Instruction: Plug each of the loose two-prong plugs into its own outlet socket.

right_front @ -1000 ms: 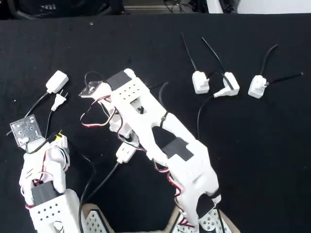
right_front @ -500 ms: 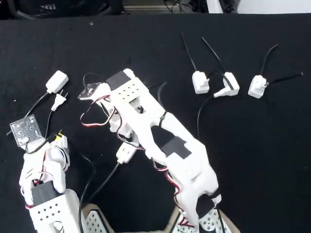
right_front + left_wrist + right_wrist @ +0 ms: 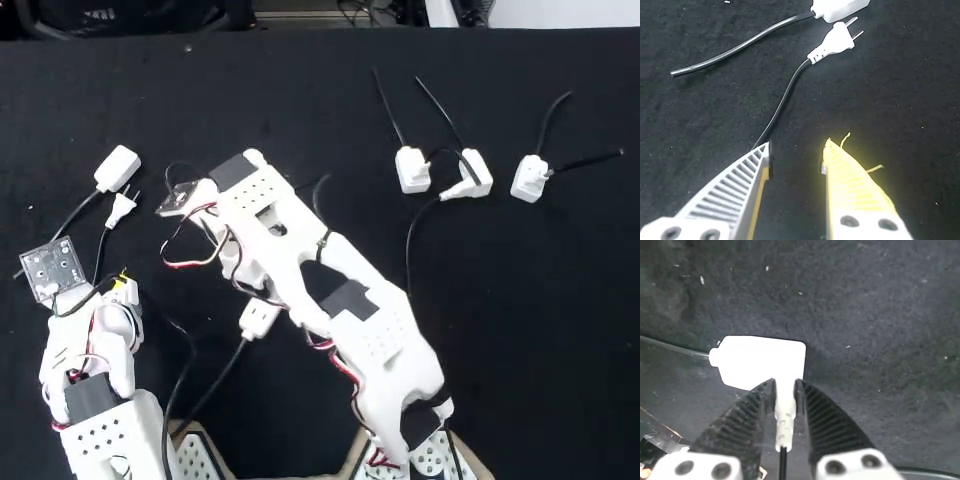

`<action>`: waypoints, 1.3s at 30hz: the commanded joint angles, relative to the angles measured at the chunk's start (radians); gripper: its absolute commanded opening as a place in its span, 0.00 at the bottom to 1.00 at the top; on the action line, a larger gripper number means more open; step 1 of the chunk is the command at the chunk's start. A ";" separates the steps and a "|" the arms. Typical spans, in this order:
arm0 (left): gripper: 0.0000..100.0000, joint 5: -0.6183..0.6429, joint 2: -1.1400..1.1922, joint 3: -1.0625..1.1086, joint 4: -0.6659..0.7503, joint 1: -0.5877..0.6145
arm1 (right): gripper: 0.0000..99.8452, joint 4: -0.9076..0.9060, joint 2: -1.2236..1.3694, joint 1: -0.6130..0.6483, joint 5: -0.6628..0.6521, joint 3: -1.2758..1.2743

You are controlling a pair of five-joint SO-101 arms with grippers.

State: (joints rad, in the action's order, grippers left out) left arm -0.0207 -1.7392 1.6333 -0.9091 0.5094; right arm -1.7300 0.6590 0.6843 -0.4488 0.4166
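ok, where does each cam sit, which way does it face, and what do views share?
High view: fixed above the black cloth table, looking down; left arm and right arm both show.
Left wrist view: on the left wrist, looking past the open left gripper at a loose white two-prong plug.
Right wrist view: on the right wrist, looking past the right gripper, shut on a white plug at a white socket block.
Shared: the high view shows that loose plug and that socket block.
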 commanded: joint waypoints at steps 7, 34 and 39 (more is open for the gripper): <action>0.18 -0.006 -0.009 -0.074 -0.005 0.008 | 0.01 0.224 -0.275 -0.049 0.072 -0.351; 0.18 0.002 -0.009 -0.074 0.034 0.096 | 0.19 0.152 -0.659 0.009 -0.325 -0.380; 0.18 0.066 -0.009 -0.074 0.054 0.159 | 0.23 0.152 -0.743 0.052 -0.655 -0.529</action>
State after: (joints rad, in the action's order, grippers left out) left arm 0.0146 -1.7392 1.6333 -0.8769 0.6306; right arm -1.5673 -0.0023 0.7043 -0.9183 -0.0591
